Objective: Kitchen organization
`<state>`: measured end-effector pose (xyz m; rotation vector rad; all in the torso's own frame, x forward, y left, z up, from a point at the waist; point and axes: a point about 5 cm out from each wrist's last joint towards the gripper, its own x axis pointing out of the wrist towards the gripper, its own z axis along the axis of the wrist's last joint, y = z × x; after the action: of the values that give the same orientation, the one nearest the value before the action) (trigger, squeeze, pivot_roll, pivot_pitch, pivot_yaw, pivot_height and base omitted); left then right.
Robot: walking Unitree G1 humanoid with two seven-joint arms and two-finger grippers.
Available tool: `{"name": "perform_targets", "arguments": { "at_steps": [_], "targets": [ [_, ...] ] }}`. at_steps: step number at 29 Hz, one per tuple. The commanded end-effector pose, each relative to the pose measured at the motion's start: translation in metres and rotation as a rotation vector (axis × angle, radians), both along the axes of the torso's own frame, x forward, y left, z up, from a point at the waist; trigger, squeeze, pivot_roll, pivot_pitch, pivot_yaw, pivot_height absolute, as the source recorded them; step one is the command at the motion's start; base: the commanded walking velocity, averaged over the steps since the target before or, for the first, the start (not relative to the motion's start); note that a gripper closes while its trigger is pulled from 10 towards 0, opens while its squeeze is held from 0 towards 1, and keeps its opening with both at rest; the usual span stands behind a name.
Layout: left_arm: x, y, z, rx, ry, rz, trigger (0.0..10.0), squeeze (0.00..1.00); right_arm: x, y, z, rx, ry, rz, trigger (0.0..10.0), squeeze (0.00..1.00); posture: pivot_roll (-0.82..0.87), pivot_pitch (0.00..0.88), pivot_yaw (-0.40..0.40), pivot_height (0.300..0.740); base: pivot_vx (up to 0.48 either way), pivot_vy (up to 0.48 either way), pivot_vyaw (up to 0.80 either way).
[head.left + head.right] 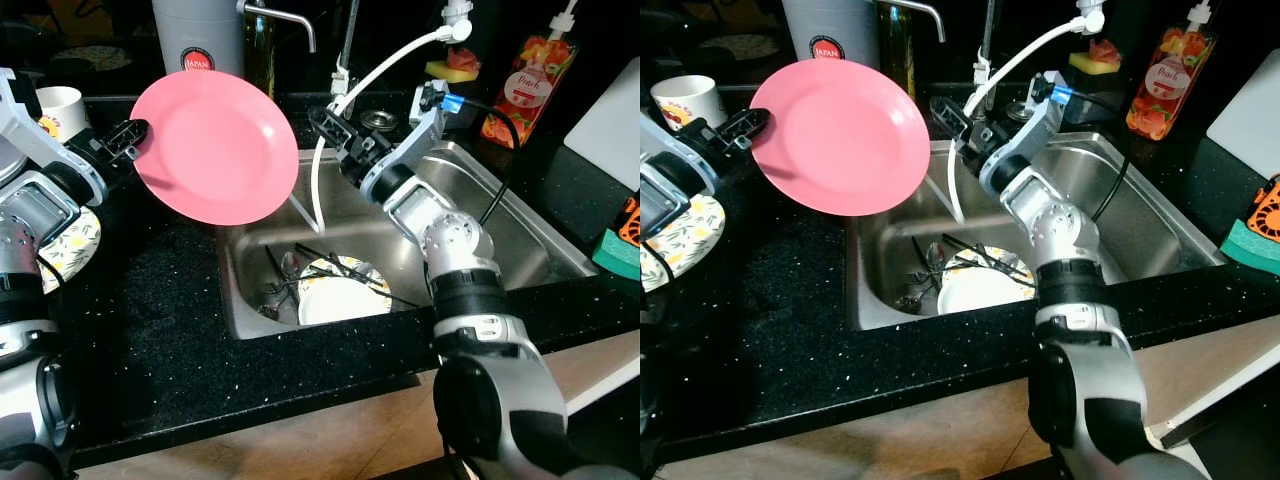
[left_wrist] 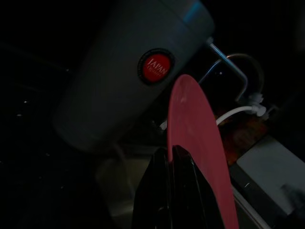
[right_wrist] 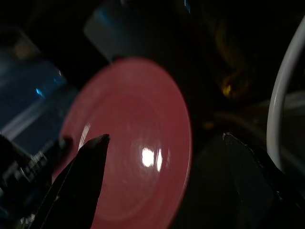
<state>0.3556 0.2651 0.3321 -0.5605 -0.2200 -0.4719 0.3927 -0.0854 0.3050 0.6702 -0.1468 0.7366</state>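
Left gripper (image 1: 137, 132) clamped on the rim of the round pink plastic plate (image 1: 215, 146), held tilted above the black speckled counter (image 1: 150, 330) at the steel sink's (image 1: 520, 235) left edge; right gripper (image 1: 322, 122) fingers spread, just beside the plate's far rim, over the sink.

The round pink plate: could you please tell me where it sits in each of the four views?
Left eye: round pink plate, upper left, beside the steel sink.
Right eye: upper left.
Left wrist: edge-on, centre right, in left hand.
Right wrist: face-on, centre.
Shared landmark: grey canister with red label.
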Motion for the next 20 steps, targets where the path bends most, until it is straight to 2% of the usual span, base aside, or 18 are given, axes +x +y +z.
{"name": "perform_targets", "arguments": {
  "at_steps": [1, 14, 15, 16, 17, 20],
  "targets": [
    [-0.004, -0.011, 0.001, 0.004, -0.02, -0.09, 0.0, 0.0, -0.006, 0.005, -0.007, -0.04, 0.0, 0.05, 10.0, 0.0, -0.01, 0.112, -0.055, 0.74, 0.0, 0.0, 0.0],
    [-0.006, -0.028, -0.001, -0.012, -0.026, -0.189, 0.0, 0.0, -0.014, 0.011, -0.011, -0.045, 0.018, 0.093, 10.0, 0.0, -0.01, 0.097, -0.055, 0.74, 0.0, 0.0, 0.0],
    [-0.007, -0.029, -0.002, -0.012, -0.023, -0.193, 0.0, 0.0, -0.016, 0.013, -0.011, -0.034, 0.016, 0.101, 6.2, 0.0, -0.01, 0.096, -0.054, 0.74, 0.0, 0.0, 0.0],
    [-0.007, -0.029, -0.003, -0.011, -0.021, -0.193, 0.0, 0.0, -0.016, 0.013, -0.01, -0.026, 0.016, 0.104, 1.2, 0.0, -0.01, 0.094, -0.055, 0.74, 0.0, 0.0, 0.0],
    [-0.007, -0.029, -0.003, -0.011, -0.02, -0.195, 0.0, 0.0, -0.017, 0.013, -0.01, -0.016, 0.015, 0.111, 0.0, 0.0, -0.01, 0.094, -0.055, 0.74, 0.0, 0.0, 0.0],
    [-0.008, -0.029, -0.004, -0.012, -0.016, -0.191, 0.0, 0.0, -0.02, 0.013, -0.009, -0.002, 0.008, 0.126, 0.0, 0.0, -0.01, 0.089, -0.054, 0.74, 0.0, 0.0, 0.0]
  ]
}}
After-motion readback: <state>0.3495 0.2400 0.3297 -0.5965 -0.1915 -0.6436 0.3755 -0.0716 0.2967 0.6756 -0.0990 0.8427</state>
